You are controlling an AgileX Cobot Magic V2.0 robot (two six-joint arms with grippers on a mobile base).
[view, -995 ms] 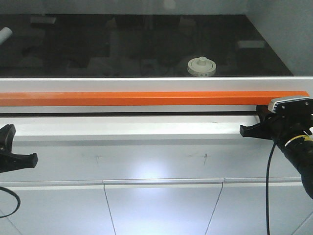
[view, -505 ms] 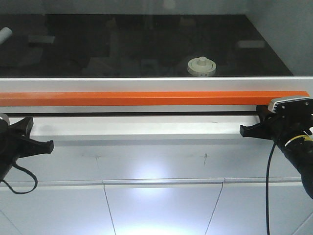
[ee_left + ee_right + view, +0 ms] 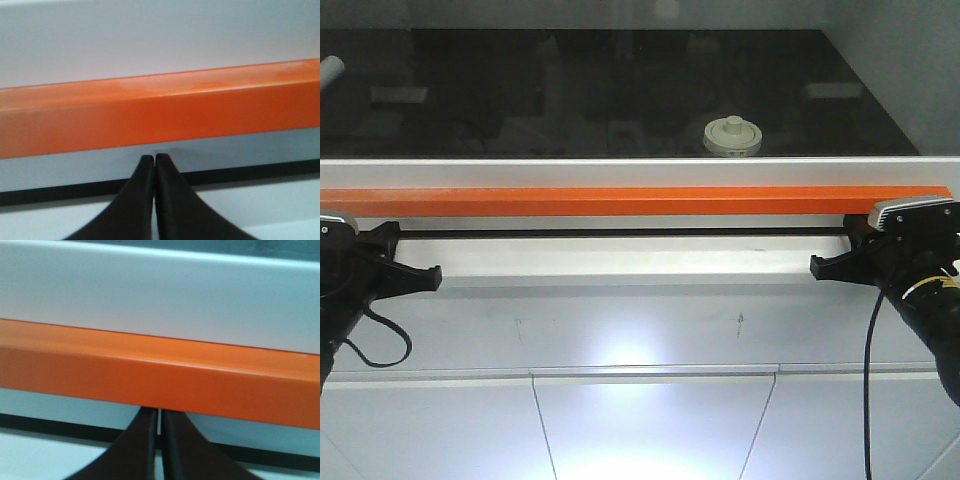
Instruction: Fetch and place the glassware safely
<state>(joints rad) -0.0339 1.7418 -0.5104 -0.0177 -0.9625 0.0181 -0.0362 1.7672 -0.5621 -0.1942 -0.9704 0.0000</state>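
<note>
**Approach geometry recorded**

Left gripper (image 3: 154, 157) closed, tips touching; right gripper (image 3: 159, 412) closed to a hairline. Orange bar (image 3: 640, 201) found just ahead of both. Beyond it, lidded glass jar (image 3: 731, 137) located ahead-left of right gripper, the nearer one.

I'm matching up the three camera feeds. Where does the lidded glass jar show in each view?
Front view: the jar is right of centre in the upper part, on the dark surface beyond the orange bar.
Left wrist view: not in it.
Right wrist view: not in it.
Shared landmark: the orange bar, crossing all three views from side to side.
</note>
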